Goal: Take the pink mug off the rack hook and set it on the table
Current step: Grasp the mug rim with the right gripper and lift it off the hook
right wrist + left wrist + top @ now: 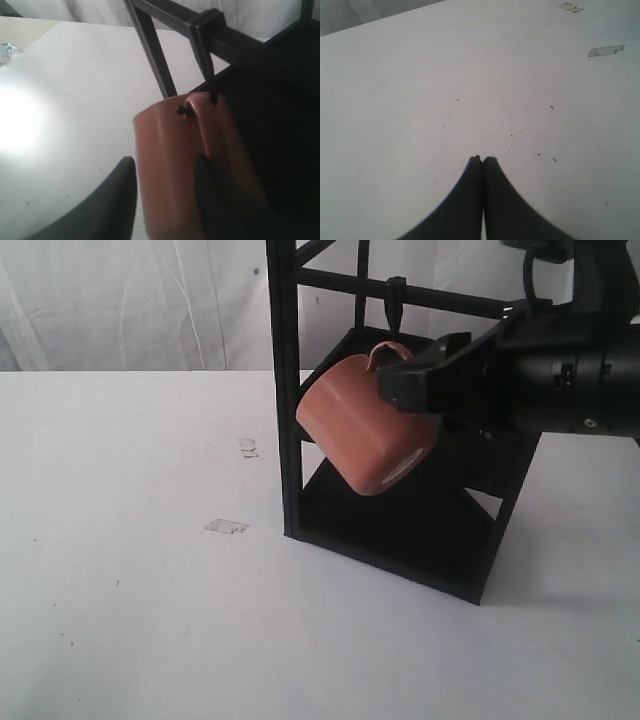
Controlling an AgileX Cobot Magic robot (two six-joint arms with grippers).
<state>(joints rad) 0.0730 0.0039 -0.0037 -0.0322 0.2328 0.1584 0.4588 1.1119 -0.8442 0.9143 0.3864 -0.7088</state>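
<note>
The pink mug (pixel 360 430) hangs tilted inside the black rack (pixel 285 390), its pale base label facing down and right. My right gripper (pixel 402 388) is part open around the pink mug (pixel 167 145), one finger (pixel 125 175) outside the wall and the other on the handle side. The thin handle (pixel 200 107) sits right under the rack hook (pixel 393 312); I cannot tell whether the peg tip (pixel 212 82) is still inside the loop. My left gripper (pixel 482 159) is shut and empty over the bare table (pixel 420 100), and does not show in the exterior view.
The rack's lower shelf (pixel 400 520) lies under the mug, and its front post stands to the mug's left. A bit of clear tape (pixel 225 527) and a scuff (pixel 248 447) mark the white table (pixel 120 590) left of the rack.
</note>
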